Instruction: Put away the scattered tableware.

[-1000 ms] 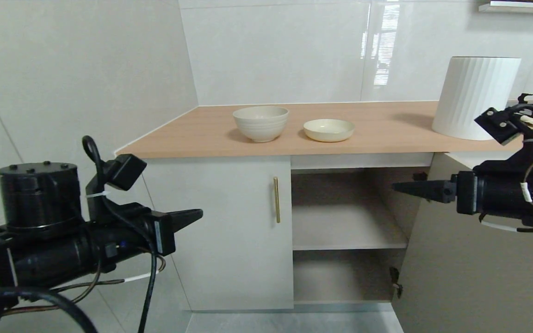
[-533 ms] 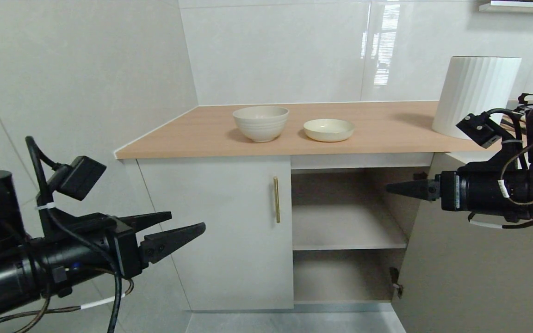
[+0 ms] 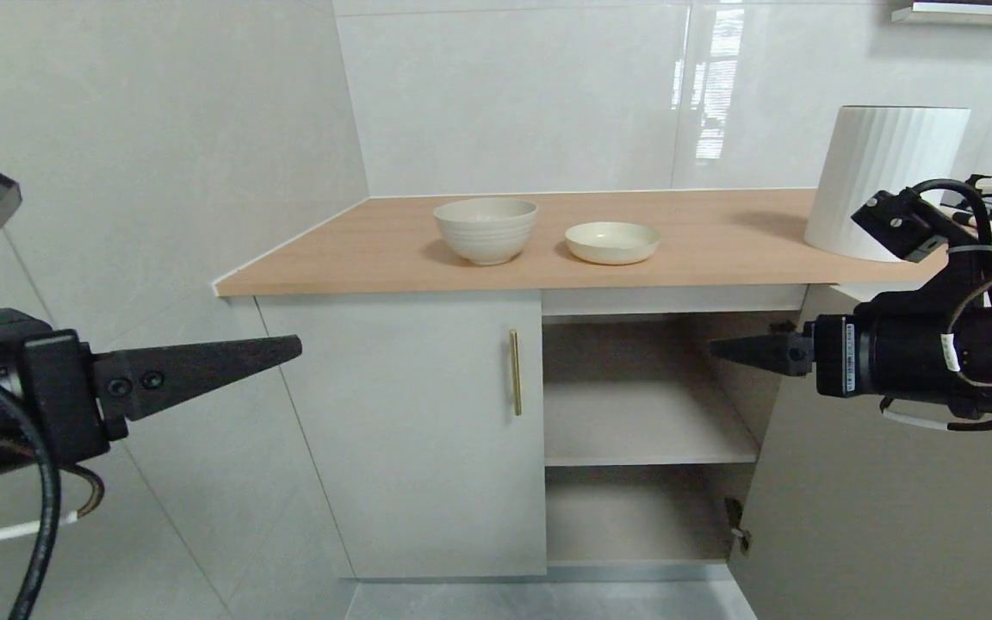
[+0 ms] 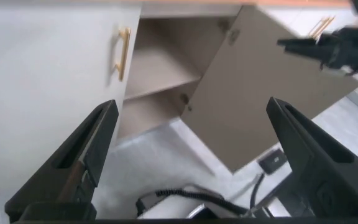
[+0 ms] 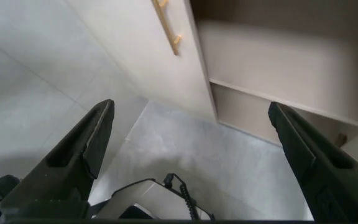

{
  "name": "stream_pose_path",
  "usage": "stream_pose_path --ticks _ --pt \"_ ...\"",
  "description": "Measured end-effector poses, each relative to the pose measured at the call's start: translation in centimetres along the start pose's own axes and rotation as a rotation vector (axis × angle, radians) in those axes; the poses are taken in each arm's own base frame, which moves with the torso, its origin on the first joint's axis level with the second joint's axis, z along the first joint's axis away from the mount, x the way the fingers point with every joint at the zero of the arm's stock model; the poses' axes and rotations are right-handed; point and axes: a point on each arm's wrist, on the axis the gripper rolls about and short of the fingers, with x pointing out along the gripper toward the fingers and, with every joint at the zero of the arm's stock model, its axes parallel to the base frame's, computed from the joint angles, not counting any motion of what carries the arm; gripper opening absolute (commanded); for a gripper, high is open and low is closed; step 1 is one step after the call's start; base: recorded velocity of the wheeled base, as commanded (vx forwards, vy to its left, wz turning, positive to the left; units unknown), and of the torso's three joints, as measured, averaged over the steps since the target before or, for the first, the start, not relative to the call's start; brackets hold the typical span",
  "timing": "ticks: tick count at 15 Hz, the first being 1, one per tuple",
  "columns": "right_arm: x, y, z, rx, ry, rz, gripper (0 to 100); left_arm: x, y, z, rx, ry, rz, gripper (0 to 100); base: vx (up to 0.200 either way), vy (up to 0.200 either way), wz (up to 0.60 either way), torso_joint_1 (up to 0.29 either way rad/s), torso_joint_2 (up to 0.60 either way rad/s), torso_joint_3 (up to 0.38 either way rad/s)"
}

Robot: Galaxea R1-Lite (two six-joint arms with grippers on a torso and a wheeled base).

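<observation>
A: Tableware first. Where?

B: Entry one, bowl (image 3: 486, 229): cream, ribbed, upright on the table (image 3: 720, 237), toward the left end. Entry two, shallow dish (image 3: 611, 242): cream, upright, just beside the bowl on the right, not touching. Both loose on the wooden top, neither held.

A: Anything else up there?

B: Entry three, white fluted container (image 3: 888, 185): tall, at the far right end, well apart from the shallow dish.

A: And underneath?

B: Entry four, cabinet. Shut left door (image 3: 427, 430), with an upright brass handle (image 3: 514, 371) at the right edge. Beside it, right door (image 3: 849, 517), swung open toward the robot's right. Inside the open half, one shelf (image 3: 642, 422) across the middle, a lower compartment beneath.

A: Hands?

B: Entry five, left hand (image 3: 289, 347): out at the left before the tiled wall (image 3: 160, 172), lower than the table top, well apart from the bowl. Edge-on from the head; from the left wrist, fingers (image 4: 73, 168) spread wide, gripping nothing. Entry six, right hand (image 3: 717, 350): at the right, level with the upper compartment, just in front of the open door. From the right wrist, fingers (image 5: 79, 155) likewise spread wide, gripping nothing.
</observation>
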Motion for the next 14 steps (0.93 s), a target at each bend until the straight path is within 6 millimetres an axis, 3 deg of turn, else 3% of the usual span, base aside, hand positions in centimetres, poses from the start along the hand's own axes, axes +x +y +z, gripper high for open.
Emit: stream_pose_path --ticks 1,13,14 --pt "-0.1 0.07 0.07 -0.001 -0.004 0.001 100 -0.2 -0.15 0.19 0.005 -0.01 -0.003 100 0.0 0.0 0.0 0.0 0.0 0.0" --pt "-0.42 0.29 0.07 -0.005 -0.01 0.01 100 -0.36 -0.27 0.37 0.01 -0.019 -0.004 100 0.2 0.0 0.0 0.002 0.0 0.001" --pt "-0.43 0.31 0.03 -0.006 -0.008 0.014 100 -0.37 -0.27 0.37 0.011 -0.019 -0.004 100 0.0 0.0 0.0 0.0 0.0 0.0"
